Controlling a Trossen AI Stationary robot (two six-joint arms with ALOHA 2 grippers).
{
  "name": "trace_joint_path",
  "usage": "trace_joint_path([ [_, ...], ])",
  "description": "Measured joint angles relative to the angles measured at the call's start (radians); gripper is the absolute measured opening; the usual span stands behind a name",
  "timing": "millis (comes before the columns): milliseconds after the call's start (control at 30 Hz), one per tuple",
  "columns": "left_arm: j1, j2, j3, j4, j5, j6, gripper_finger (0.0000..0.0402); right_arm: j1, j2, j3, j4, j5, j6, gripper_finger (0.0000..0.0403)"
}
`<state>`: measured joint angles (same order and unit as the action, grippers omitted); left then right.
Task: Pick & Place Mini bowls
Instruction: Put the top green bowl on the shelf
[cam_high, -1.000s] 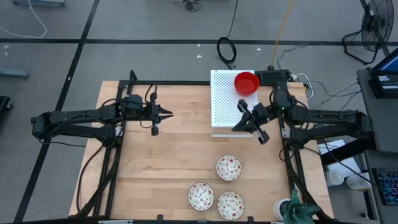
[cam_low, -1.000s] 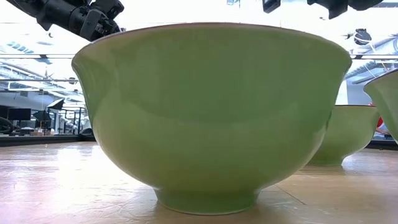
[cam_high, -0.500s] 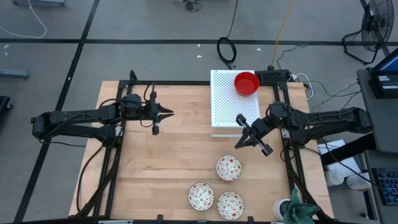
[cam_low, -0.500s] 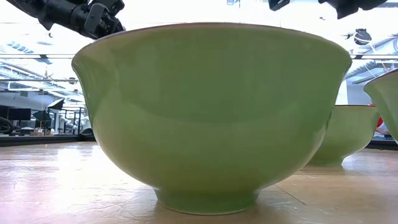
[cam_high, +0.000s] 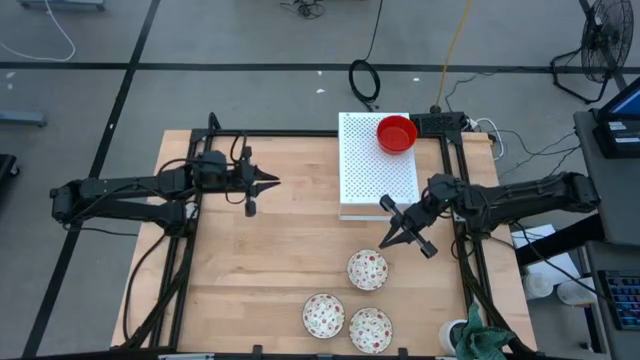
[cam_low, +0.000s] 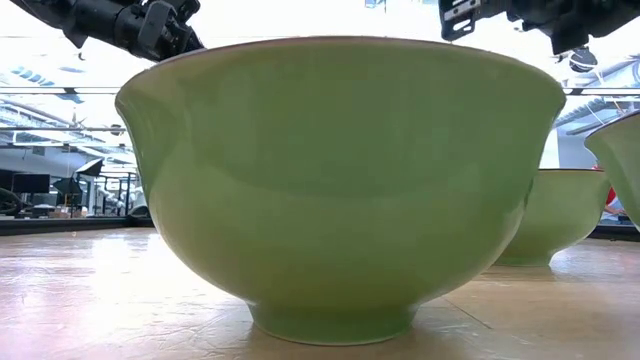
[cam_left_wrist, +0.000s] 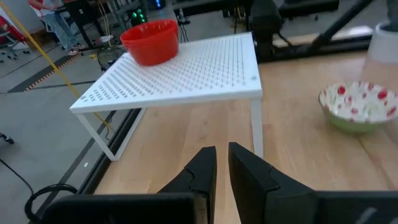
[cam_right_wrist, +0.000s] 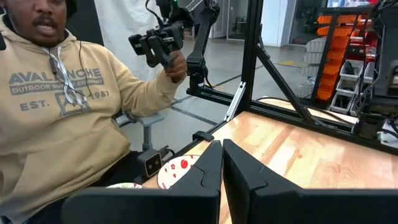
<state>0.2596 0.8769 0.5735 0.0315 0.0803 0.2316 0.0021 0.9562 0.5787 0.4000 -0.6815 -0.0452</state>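
One red mini bowl (cam_high: 397, 133) stands on the far right of the white perforated board (cam_high: 375, 175). Three speckled mini bowls (cam_high: 367, 269) (cam_high: 323, 314) (cam_high: 370, 329) rest on their feet on the wood near the front edge. Their outer walls are green, and one fills the low view (cam_low: 340, 190). My right gripper (cam_high: 388, 243) hangs shut in the air just past the board's near edge, above and slightly beyond the farthest speckled bowl (cam_right_wrist: 177, 169). My left gripper (cam_high: 272, 182) hovers slightly open over the table's far left part, pointing toward the board (cam_left_wrist: 186, 68), holding nothing.
A person in a beige hoodie (cam_right_wrist: 68, 106) sits beyond the table's near edge, holding a hand controller (cam_right_wrist: 158, 40). Black frame rails (cam_high: 460, 270) run along the table's sides. A green cloth (cam_high: 482, 342) lies at the near right corner. Bare wood (cam_high: 260, 260) spans the table's left half.
My right gripper has swung from over the board's near edge toward the table's near edge and come down, so it now hangs over the wood just beyond the farthest speckled bowl. It stays shut. The bowls have not moved.
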Motion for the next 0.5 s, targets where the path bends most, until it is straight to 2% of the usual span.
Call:
trace_joint_path([
  [200,0.000,0.000,0.000,0.053,0.011,-0.058,0.0049,0.000,0.000,-0.018,0.017,0.000,0.002,0.0000],
  [500,-0.008,0.000,0.000,0.098,0.080,-0.058,0.0049,0.000,0.000,-0.018,0.015,0.000,0.003,0.0000],
])
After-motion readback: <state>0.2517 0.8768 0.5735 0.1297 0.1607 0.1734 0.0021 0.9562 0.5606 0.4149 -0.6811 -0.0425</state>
